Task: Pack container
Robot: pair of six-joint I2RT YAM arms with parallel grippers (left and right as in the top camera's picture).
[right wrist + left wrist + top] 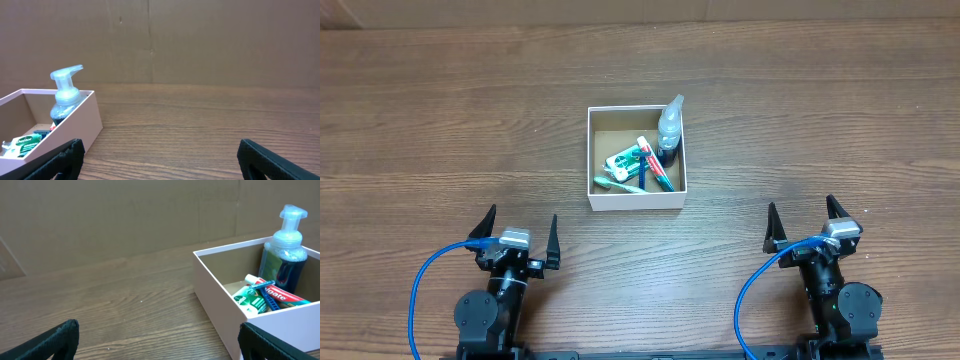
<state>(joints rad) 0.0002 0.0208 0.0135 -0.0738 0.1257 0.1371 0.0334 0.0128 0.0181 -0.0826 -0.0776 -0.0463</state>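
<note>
Overhead: the square, shallow white cardboard box with a brown inside [636, 198] sits mid-way across the brown wood-grain tabletop [440, 120]. The left tool [520, 225] and right tool [801, 215] rest near the front edge, fingers spread, empty.
Left wrist: a clear plastic pump bottle [286, 245] stands in the box corner beside a red-and-white tube [280, 296]; its lettering is unreadable.
Right wrist: the bottle's nozzle rises above the box rim.

The container [637, 199] stood alone mid-surface [440, 130], with bare wood on all four sides where a gripper could pass. The left gripper [520, 222] and right gripper [801, 212] sat near the front edge, jaws spread wide, well apart from the box and each other. Inside, the pump bottle [669, 125] rose above the rim at the far right corner (the one tall obstacle). A toothpaste tube [655, 165] and other toiletries lay low, leaving the far-left floor bare. A cardboard wall [150, 40] closed off the far side.
</note>
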